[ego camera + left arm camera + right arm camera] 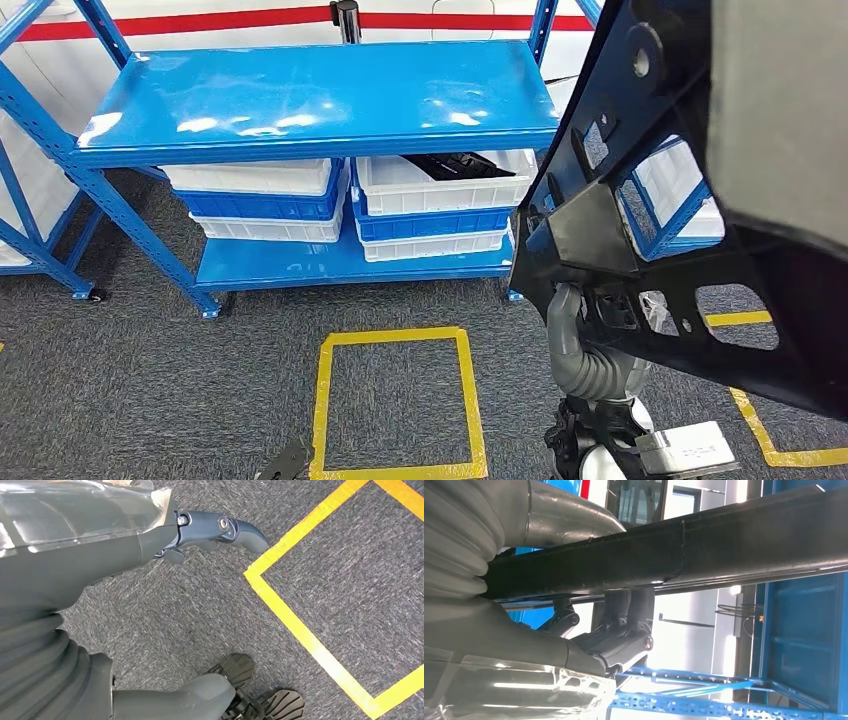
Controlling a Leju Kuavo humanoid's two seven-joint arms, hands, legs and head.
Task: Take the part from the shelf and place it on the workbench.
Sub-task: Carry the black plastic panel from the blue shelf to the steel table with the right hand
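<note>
R hand (619, 645) gripped the big black part (640, 230) held high near the shelf (320, 100), L hand (210, 535) hung released; the long part could've clipped the shelf post or twisted loose w/ a one-handed grip.

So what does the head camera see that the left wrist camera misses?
Head view alone: the blue shelf with white bins, and the black part held up by the right hand. Left wrist view alone: the left hand up close, hanging over the floor and holding nothing. Both: grey carpet and the yellow tape square.
</note>
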